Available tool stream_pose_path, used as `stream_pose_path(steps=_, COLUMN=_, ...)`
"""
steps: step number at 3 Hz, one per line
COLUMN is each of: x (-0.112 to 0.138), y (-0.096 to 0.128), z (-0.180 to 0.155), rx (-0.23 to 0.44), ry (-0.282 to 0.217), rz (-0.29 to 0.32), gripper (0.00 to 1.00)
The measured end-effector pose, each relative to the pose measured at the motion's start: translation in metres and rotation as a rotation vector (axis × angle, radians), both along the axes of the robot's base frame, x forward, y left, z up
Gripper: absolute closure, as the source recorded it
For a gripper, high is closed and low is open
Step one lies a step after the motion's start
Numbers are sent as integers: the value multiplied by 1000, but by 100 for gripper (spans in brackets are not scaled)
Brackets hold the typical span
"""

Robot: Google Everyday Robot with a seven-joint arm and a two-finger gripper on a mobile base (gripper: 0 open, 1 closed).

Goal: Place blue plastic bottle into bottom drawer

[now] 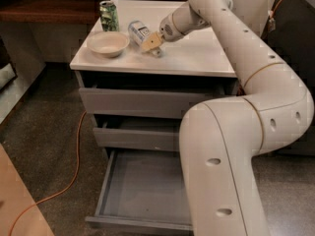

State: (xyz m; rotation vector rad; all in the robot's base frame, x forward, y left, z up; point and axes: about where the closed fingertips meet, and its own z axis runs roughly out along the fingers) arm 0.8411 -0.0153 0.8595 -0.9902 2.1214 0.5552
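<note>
Where the long white arm point(246, 82) bends over the tabletop point(197, 58), its tool point(152, 45) hangs low above the white surface, tip angled down and toward the camera's left. Whether the tool is clenched or released cannot be told from this view, nor whether it grasps anything.

Just beside the tool, on its far left side, lies the blue plastic bottle point(139, 32), tipped over on the tabletop with its white-and-bluish label facing up. It sits so close to the tool that touch or a slight gap cannot be judged. Beyond the bottle from the tool, further left, stands a shallow white bowl point(108, 43), and behind that bowl a green patterned can point(109, 15) stands upright near the tabletop's back corner.

Well below the tool, at the cabinet's foot, the bottom drawer point(142, 191) is pulled out, showing its grey floor; the arm's thick lower segment covers its right part. Between tool and bottom drawer, the two upper drawers point(138, 136) are each slightly ajar. An orange cable point(76, 151) trails over the dark floor, left of the cabinet.
</note>
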Motion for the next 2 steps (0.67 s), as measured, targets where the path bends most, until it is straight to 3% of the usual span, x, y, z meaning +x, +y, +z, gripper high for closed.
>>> stream_pose_path(steps=1, x=-8, y=-13, z=8, rx=12, ry=-20, rz=-20, gripper=64)
stream_pose_path(steps=2, x=-40, y=-39, z=45, rx=56, ry=-115, rz=-52, gripper=95)
